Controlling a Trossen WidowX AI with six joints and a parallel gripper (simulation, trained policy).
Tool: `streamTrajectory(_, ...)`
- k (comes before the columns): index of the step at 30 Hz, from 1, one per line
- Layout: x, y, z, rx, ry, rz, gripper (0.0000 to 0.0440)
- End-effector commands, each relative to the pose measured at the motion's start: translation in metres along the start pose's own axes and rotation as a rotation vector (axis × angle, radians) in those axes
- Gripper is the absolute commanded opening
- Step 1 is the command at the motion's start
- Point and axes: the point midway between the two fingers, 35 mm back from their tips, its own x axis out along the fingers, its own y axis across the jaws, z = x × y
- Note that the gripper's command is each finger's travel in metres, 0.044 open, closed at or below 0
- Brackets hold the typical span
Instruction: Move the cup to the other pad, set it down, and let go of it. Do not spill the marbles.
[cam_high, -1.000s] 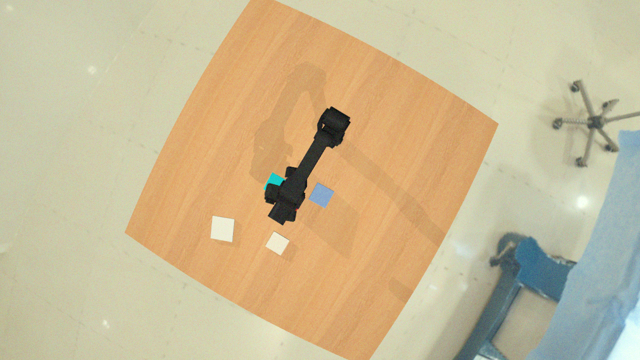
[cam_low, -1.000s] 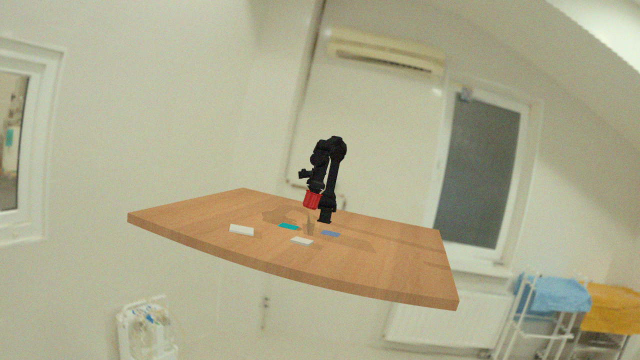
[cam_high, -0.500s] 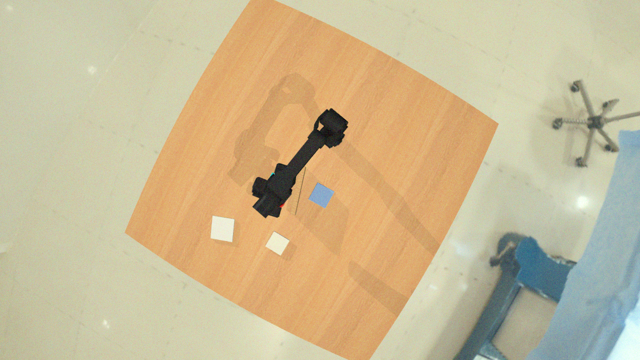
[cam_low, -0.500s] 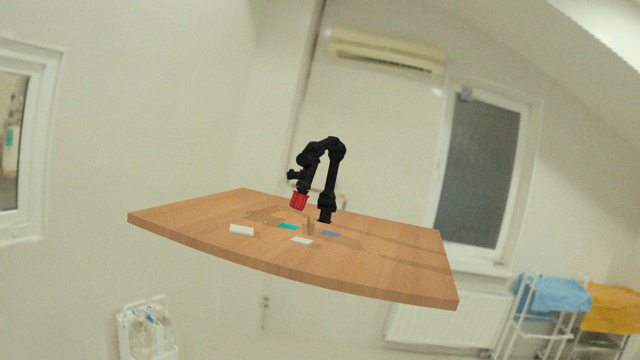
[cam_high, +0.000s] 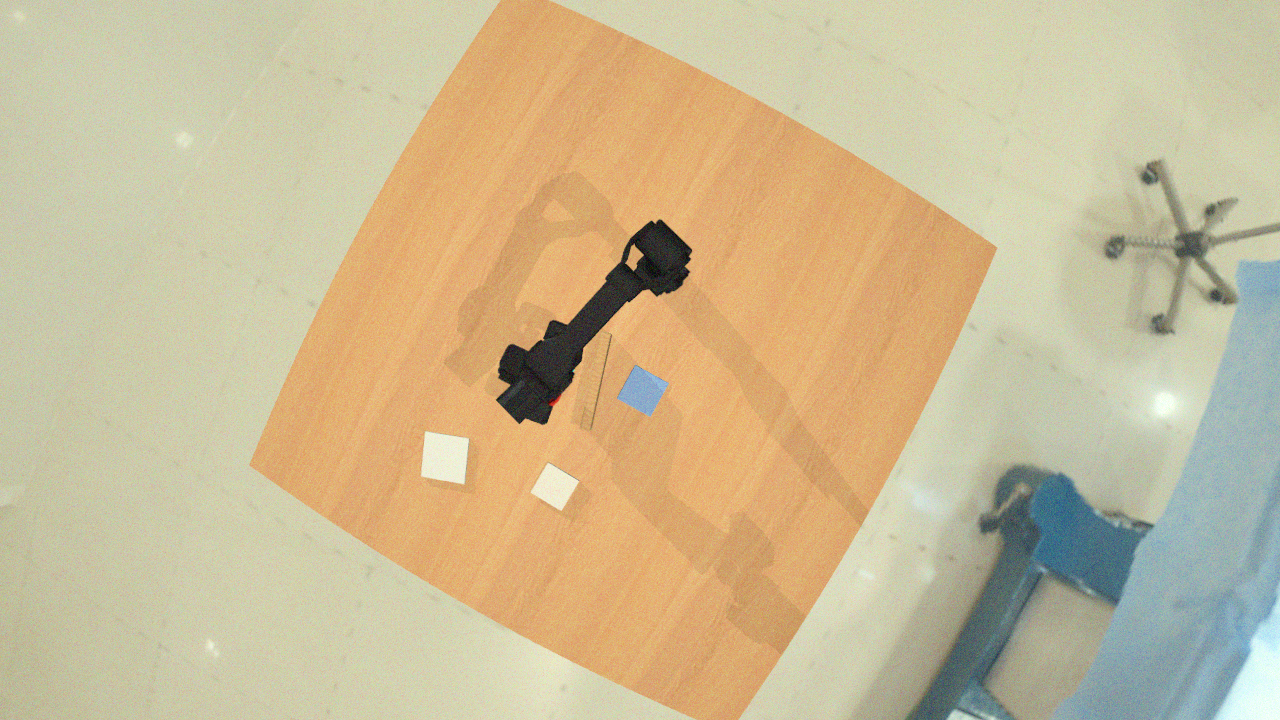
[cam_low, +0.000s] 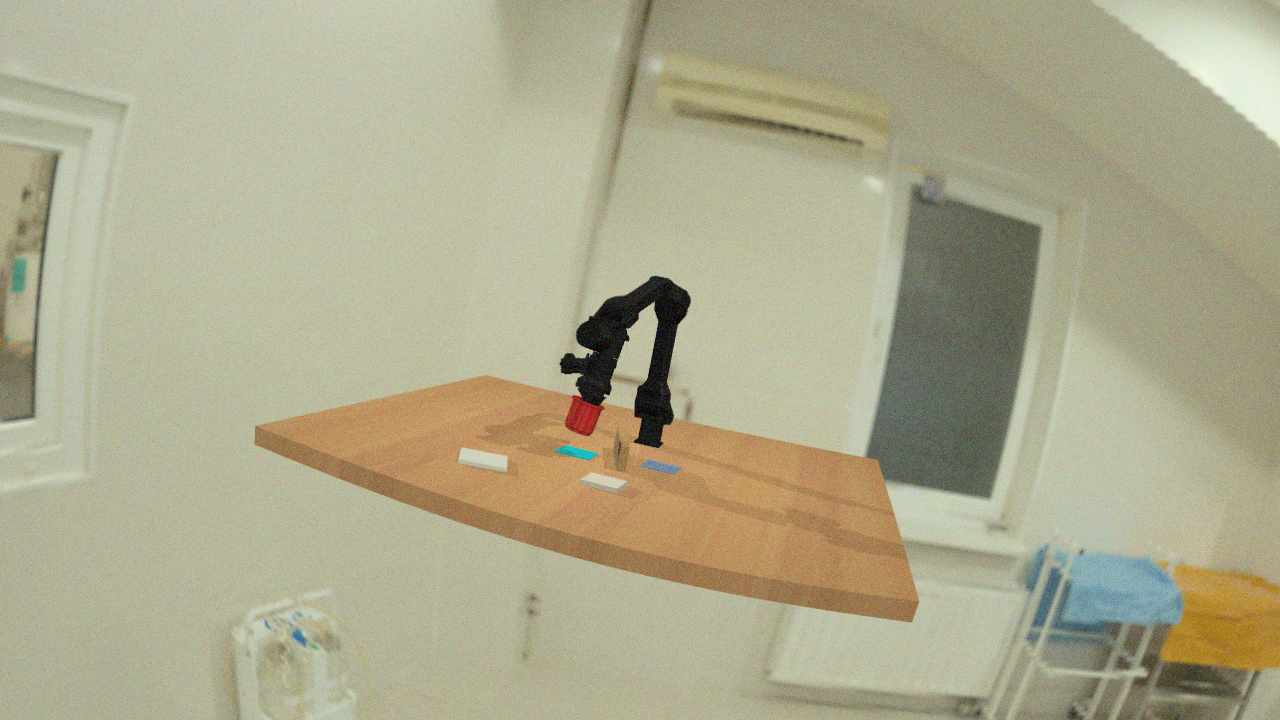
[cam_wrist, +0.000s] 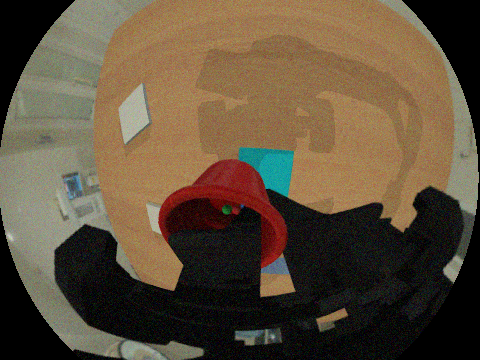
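Lowering the cup (cam_high: 554, 400) (cam_low: 583, 416) (cam_wrist: 235, 176) onto the cyan pad (cam_low: 576, 453) (cam_wrist: 277, 167) should go slowly, with its slight tilt corrected so the marbles (cam_wrist: 227, 209) stay inside. The gripper (cam_high: 528, 401) (cam_low: 590, 396) (cam_wrist: 261, 194) grips the cup wall, above the table (cam_high: 760, 179) (cam_low: 716, 528) (cam_wrist: 175, 65). Beside the pad, the upright barrier (cam_high: 598, 380) (cam_low: 619, 450) needs some clearance; two white blocks (cam_high: 444, 457) (cam_low: 483, 460) (cam_wrist: 135, 114) lie farther away.

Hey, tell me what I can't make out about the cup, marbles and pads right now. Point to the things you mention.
- Marble count: wrist view, the cup's (cam_high: 554, 400) (cam_low: 583, 416) (cam_wrist: 232, 177) near wall and the gripper (cam_low: 590, 400) (cam_wrist: 261, 194) cover part of the inside.
- Turquoise pad (cam_low: 576, 453) (cam_wrist: 280, 170): top view, the arm hides it.
- Blue pad (cam_high: 642, 390) (cam_low: 661, 467) (cam_wrist: 276, 266): wrist view, mostly behind cup and gripper.
- Marbles: exterior view, hidden by the cup wall.
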Motion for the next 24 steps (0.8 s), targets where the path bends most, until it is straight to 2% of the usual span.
streamTrajectory(1, 0.013, -0.006, 0.0, 0.011, 0.002, -0.012, 0.0001)
streamTrajectory(9, 0.032, -0.019, -0.003, 0.032, 0.012, -0.034, 0.0006)
streamTrajectory(18, 0.046, -0.036, -0.006, 0.065, 0.024, -0.074, 0.004)
streamTrajectory(20, 0.047, -0.036, -0.005, 0.075, 0.021, -0.067, 0.0065)
streamTrajectory(24, 0.042, -0.031, 0.002, 0.097, 0.008, -0.025, 0.0152)
